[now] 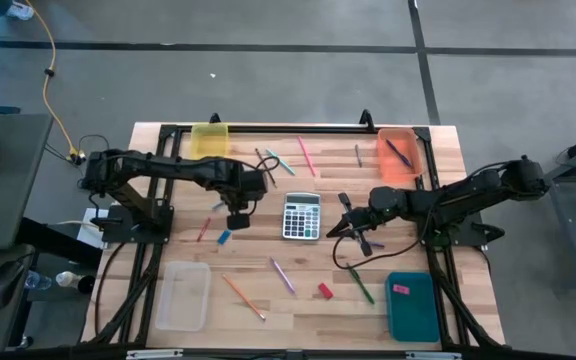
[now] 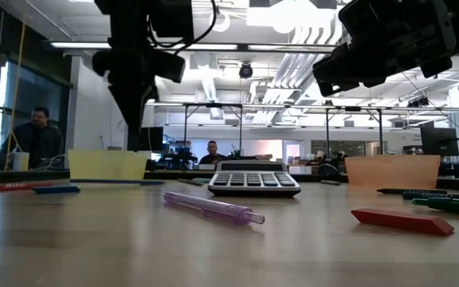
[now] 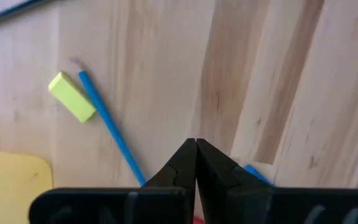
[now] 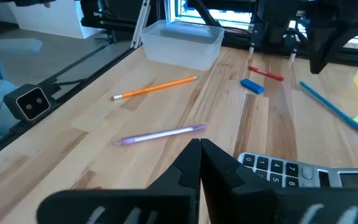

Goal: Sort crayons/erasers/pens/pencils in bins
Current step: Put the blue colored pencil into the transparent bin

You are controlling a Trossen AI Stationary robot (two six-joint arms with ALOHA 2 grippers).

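Observation:
My left gripper (image 1: 238,216) hangs shut above the table, left of the grey calculator (image 1: 302,215), pointing down with nothing between its fingertips (image 3: 196,149). Below it lie a blue eraser (image 1: 224,238), a red crayon (image 1: 204,230), a blue pencil (image 3: 107,124) and a yellow eraser (image 3: 71,104), all flat on the wood. The yellow bin (image 1: 209,140) stands at the far edge behind it. My right gripper (image 1: 353,226) waits shut, right of the calculator, holding nothing (image 4: 199,152).
The orange bin (image 1: 398,155) at the far right holds a purple pen. The clear bin (image 1: 183,295) stands near left, and the teal bin (image 1: 413,305), with a pink eraser inside, near right. A purple pen (image 1: 283,275), an orange pencil (image 1: 243,297), a red eraser (image 1: 325,290) and a green pen (image 1: 363,288) lie near the front.

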